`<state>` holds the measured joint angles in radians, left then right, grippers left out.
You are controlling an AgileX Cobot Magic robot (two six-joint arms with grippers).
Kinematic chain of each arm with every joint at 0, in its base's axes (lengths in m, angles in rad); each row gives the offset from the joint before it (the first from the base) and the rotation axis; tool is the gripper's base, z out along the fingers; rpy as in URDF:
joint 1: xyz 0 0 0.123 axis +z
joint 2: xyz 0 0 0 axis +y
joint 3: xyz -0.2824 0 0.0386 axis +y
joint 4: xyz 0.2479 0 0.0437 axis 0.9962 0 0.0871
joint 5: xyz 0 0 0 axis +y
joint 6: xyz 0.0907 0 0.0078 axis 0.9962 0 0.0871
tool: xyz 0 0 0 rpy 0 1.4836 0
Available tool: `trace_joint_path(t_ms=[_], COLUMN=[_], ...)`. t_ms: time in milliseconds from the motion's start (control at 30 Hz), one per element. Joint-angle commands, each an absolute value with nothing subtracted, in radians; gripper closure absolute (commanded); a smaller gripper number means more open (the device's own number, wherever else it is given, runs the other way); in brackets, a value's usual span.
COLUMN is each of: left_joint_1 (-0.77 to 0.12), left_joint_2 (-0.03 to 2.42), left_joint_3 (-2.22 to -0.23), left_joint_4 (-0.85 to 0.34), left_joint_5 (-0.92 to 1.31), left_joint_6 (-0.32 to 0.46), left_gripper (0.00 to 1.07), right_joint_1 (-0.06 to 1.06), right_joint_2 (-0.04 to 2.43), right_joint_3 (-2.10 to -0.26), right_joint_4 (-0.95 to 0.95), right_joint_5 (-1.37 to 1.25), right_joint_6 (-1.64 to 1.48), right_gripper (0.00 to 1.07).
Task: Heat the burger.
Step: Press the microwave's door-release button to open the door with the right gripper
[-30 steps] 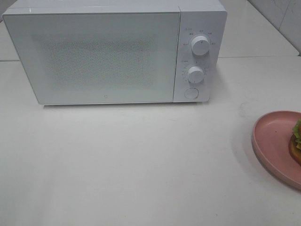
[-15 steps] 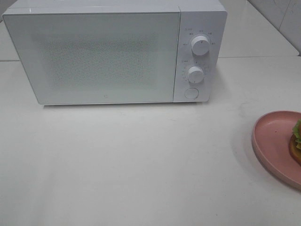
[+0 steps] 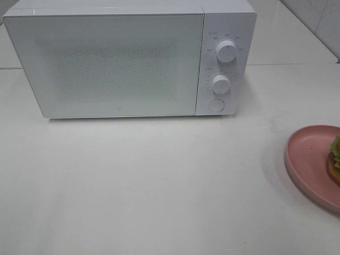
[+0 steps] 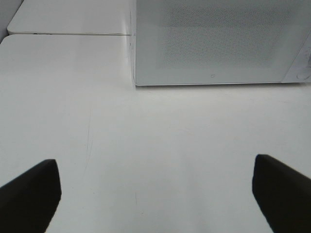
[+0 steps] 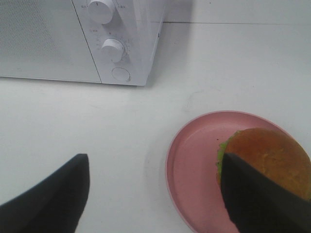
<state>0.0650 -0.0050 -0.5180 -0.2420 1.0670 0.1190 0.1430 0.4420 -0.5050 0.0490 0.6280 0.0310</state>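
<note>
Left claw (image 4: pixel 155 165) stands wide open over bare counter (image 4: pixel 146 126), its two dark fingers (image 4: pixel 29 199) far apart with nothing between them. Right claw (image 5: pixel 154 165) is open too and grips nothing. One of its fingers (image 5: pixel 257 204) shows in front of the near side of the burger (image 5: pixel 269 158), and whether it touches the bun cannot be told; the other finger is over bare counter.

The burger, golden-brown bun over green lettuce, sits on a pink plate (image 5: pixel 189 160). In the high view the plate (image 3: pixel 308 159) lies at the right edge of the counter, with the burger (image 3: pixel 334 159) cut off by the frame.

Farther back stands a white microwave (image 3: pixel 106 64), well apart from the plate. Its door (image 3: pixel 106 101) is shut. On the panel to the door's right are an upper knob (image 3: pixel 226 51), a lower knob (image 3: pixel 220 84) and a round button (image 3: pixel 215 104) below them.

The counter is white and smooth with a few faint scratches (image 4: pixel 87 141), and a seam (image 4: pixel 68 34) runs across it beside the microwave. Pale tiled wall (image 3: pixel 319 16) shows in the far right corner.
</note>
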Motion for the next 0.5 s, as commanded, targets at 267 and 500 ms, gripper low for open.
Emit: trace_joint_path(t_ms=[267,500], left_joint_1=[0.07,0.07], left_joint_2=[-0.022,-0.022], left_joint_3=[-0.518,-0.518], left_joint_4=[-0.241,-0.241], left_joint_5=[1.066,1.066], left_joint_6=[0.112,0.112], left_gripper=[0.07,0.07], right_joint_1=[0.142,0.142], right_joint_2=[0.629,0.744], right_joint_3=[-0.503,-0.503], right_joint_4=[0.044,0.045], right_joint_5=[0.398,0.303], right_joint_6=[0.03,0.031], right_gripper=[0.33,0.33])
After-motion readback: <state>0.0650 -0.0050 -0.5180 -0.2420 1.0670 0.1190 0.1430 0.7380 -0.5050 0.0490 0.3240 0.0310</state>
